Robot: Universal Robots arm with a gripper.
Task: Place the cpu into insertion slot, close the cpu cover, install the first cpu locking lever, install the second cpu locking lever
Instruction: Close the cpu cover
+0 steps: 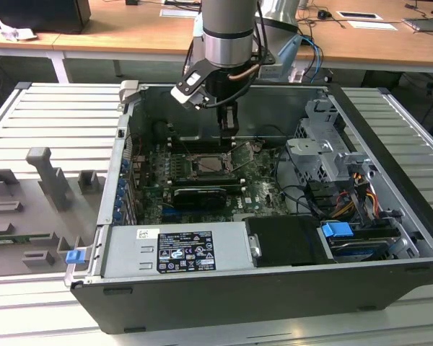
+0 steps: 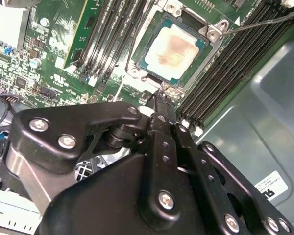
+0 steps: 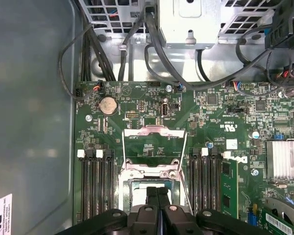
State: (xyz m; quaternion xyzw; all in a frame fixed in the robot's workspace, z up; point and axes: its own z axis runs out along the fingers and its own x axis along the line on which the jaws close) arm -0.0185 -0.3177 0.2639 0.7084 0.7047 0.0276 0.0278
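Sitting in the insertion slot (image 2: 211, 33), cpu (image 2: 174, 49), gripper (image 2: 160, 97) just above, jaws pressed together, nothing held

Dull tan metal cpu (image 2: 172, 50), matt black pincer (image 2: 161, 95), glossy green circuit board (image 2: 51, 78)

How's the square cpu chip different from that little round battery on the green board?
The cpu is square; the battery is round. The cpu's face is tan and blotchy; the battery's is plain silver. The cpu lies between the memory slots; the battery lies past their ends. Both are flat and sit on the green board.
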